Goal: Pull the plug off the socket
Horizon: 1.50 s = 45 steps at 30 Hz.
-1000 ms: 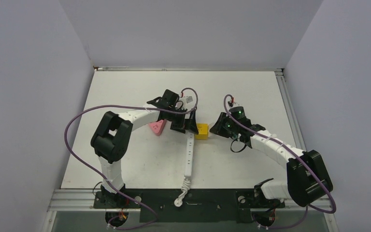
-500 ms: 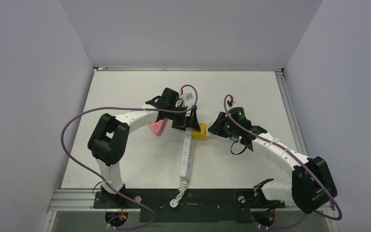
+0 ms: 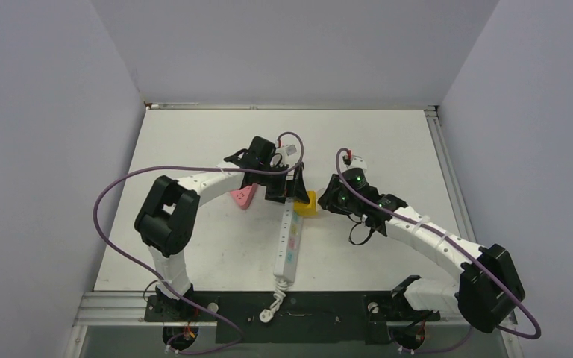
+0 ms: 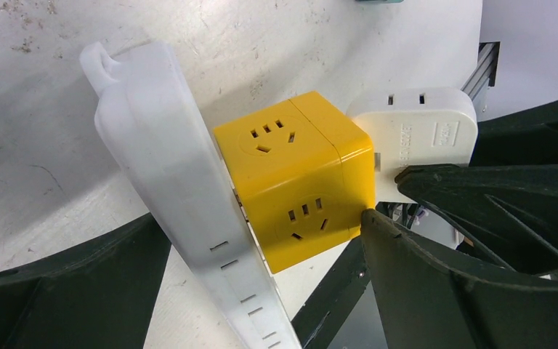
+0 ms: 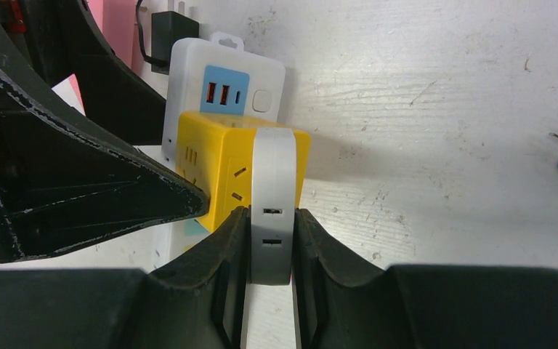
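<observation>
Top cam overhead, rear; wrist cams close, both on yellow cube (image 4: pixel 294 174).

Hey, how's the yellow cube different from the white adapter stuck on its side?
The yellow cube is a boxy block; the white adapter is a thinner slab with rounded corners. The cube shows outlet holes on two faces, the adapter only a pair of slots on its edge. The right gripper is shut on the adapter, whereas the cube rests against the power strip. Both are plastic and joined together.
</observation>
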Available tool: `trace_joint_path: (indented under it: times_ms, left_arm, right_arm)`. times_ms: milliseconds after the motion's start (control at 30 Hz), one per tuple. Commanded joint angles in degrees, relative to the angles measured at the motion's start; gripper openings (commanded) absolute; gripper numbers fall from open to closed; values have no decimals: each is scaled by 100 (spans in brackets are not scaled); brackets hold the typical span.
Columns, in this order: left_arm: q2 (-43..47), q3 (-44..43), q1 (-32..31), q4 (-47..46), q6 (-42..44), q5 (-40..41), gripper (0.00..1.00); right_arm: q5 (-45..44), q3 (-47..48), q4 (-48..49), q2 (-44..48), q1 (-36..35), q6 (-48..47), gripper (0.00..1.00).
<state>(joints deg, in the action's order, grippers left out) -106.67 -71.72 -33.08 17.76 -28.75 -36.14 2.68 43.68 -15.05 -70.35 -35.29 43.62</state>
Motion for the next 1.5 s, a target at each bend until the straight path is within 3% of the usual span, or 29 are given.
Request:
trace_joint_path:
  times_ms: [0,300,500,767,1100,1467]
  left_arm:
    - [405,-96,-58,-513,-145,-308,96]
    - [568,-9,55,-859,-402,-525,96]
    - [840,16,74,-434,-341,382,96]
    - [755,-163,57,178,-153,923,96]
    - [519,-139,-157,-193,-215,285,96]
    - [180,-285,-243,280,-43,778,96]
  right_arm:
    - [-217,398,241,-21,-338,97,5]
    - [-1080,835,-291,-178,-774,145,5]
    - [-1580,916,-559,-147,-855,268,5]
    - [-1691,899,-602,-117,-848,344,5]
    - [-1533,883,-410,-130,-901,305,5]
    - [-1417,818,-245,-54,-938,288,5]
